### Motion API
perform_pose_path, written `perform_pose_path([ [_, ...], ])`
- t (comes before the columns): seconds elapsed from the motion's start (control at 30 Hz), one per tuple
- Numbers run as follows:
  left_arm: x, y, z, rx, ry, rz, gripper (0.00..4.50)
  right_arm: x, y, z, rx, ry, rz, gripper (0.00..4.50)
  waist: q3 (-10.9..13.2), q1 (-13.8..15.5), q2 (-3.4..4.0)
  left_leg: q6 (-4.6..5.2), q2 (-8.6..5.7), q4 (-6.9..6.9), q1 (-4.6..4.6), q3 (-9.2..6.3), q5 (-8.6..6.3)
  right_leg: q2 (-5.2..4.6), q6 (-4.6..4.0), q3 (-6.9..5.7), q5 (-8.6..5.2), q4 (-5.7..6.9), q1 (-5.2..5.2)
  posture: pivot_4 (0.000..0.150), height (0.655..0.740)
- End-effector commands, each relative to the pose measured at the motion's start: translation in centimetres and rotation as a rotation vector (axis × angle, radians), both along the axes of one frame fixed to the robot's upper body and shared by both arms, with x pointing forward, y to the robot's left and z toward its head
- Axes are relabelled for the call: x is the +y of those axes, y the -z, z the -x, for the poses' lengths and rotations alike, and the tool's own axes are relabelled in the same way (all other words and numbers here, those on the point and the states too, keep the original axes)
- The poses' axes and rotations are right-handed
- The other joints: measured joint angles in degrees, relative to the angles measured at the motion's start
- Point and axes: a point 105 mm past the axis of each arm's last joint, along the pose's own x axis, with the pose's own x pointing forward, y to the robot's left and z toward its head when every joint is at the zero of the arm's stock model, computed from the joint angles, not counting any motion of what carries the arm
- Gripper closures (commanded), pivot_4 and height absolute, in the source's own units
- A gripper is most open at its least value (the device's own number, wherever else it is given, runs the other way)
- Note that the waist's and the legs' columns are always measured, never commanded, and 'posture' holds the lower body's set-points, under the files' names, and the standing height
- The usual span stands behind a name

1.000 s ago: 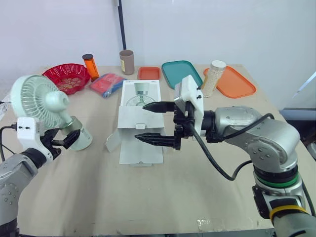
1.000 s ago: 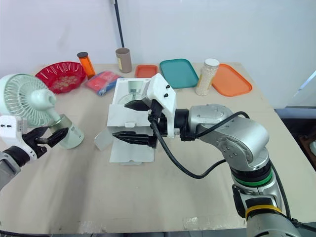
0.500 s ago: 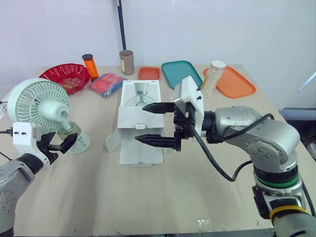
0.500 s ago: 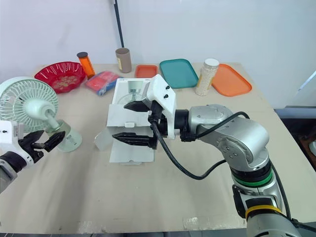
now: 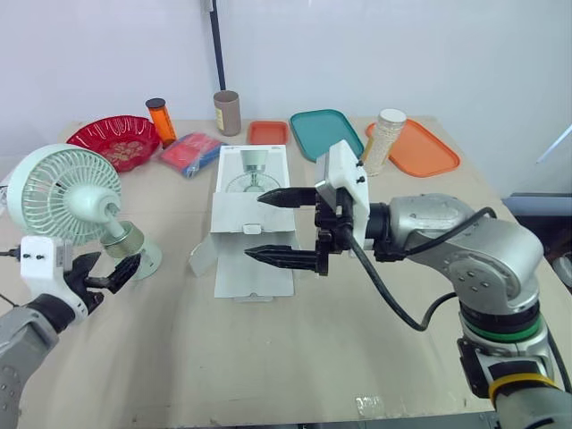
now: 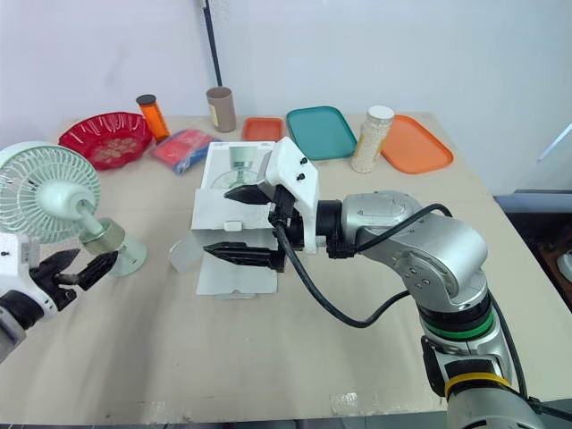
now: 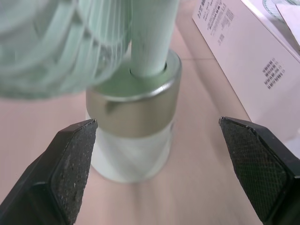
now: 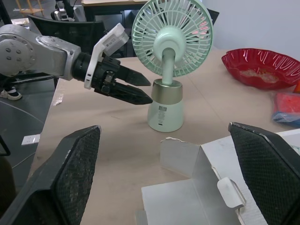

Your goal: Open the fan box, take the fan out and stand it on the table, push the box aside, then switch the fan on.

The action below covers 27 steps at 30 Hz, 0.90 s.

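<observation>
Fan [image 5: 67,197]: pale green plastic, a round ribbed grille on a slim neck, a metal-coloured collar and a smooth cylindrical white base; upright on the table [image 5: 313,357], the base just ahead of the left gripper [image 5: 121,273] and well apart from the right gripper [image 5: 253,225]. Left gripper: two black tapering fingers [image 7: 70,164] with knurled pads, spread apart, both tips just short of the fan's base; nothing held. Right gripper: long black pointed fingers [image 8: 70,173], spread wide, hovering over the box [image 5: 255,170]; nothing held. Box: white card, flat and rectangular, lying open beneath the right gripper, a folded lid panel across its middle, a small side flap sticking out toward the fan, a fan picture printed on the far panel, small print and barcodes on one side. Table: matt beige top, smooth. Beyond the fan, far from the left gripper: bowl [image 5: 114,140], red, scalloped rim, glossy; bottle [image 5: 162,121], orange, dark cap; packet [image 5: 194,152], blue and red, soft and creased. Beyond the box, past the right gripper: tube [image 5: 227,112], brown cylinder; small tray [image 5: 269,132], orange, rectangular; teal tray [image 5: 326,132], rounded corners; jar [image 5: 384,138], tall, clear, filled with pale grains, white lid; large tray [image 5: 416,147], orange, shallow.
</observation>
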Motion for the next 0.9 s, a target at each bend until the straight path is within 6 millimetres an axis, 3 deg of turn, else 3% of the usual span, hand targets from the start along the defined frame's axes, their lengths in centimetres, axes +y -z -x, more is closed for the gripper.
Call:
perform_pose_path([
  [0.03,1.3,-1.7,1.4,-0.045,-0.029,-0.032,0.08,-0.1,-0.6,0.7,-0.043,-0.018,-0.008,0.0,0.0,0.0,0.0,0.0,0.01,0.0,0.0,0.01,0.0,0.01,0.0,0.0,-0.01,0.0,-0.01,0.15,0.74],
  [0.23,3.2,-1.7,3.0,0.0,-0.052,-0.055,0.08,-0.3,-0.9,0.5,-0.047,-0.006,-0.027,0.0,0.01,0.0,-0.02,0.0,0.01,0.0,0.0,0.02,0.0,0.02,0.27,0.01,-0.19,0.0,-0.01,0.15,0.74],
  [0.37,3.0,-1.2,3.6,0.037,-0.007,-0.043,0.08,-0.2,-1.5,0.4,-0.05,0.002,-0.064,0.0,0.01,0.0,-0.02,-0.01,0.02,-0.02,0.0,0.03,-0.01,0.02,0.26,0.01,-0.23,0.0,-0.04,0.15,0.74],
  [0.53,1.0,-0.2,4.9,0.118,0.178,-0.065,0.08,-0.6,-1.6,0.6,-0.039,0.013,-0.068,0.0,0.01,-0.02,-0.03,-0.01,0.04,-0.03,0.0,0.08,-0.01,0.03,0.26,0.03,-0.26,0.0,-0.07,0.15,0.74],
  [0.7,-2.2,-0.5,4.9,0.115,0.454,-0.154,0.08,-2.6,1.9,1.1,-0.035,0.074,0.068,0.0,-0.05,0.67,-0.18,-0.04,0.02,-0.07,-0.05,0.03,-0.02,-0.01,0.25,-0.05,-0.37,-0.01,-0.06,0.15,0.74],
  [0.9,-6.2,-0.8,5.1,0.063,0.696,-0.185,0.08,-4.0,4.1,1.7,-0.008,0.168,0.116,0.0,0.0,0.01,-0.18,-0.04,0.13,-0.1,0.01,0.35,-0.04,0.05,0.23,0.11,-0.33,-0.01,-0.14,0.15,0.74],
])
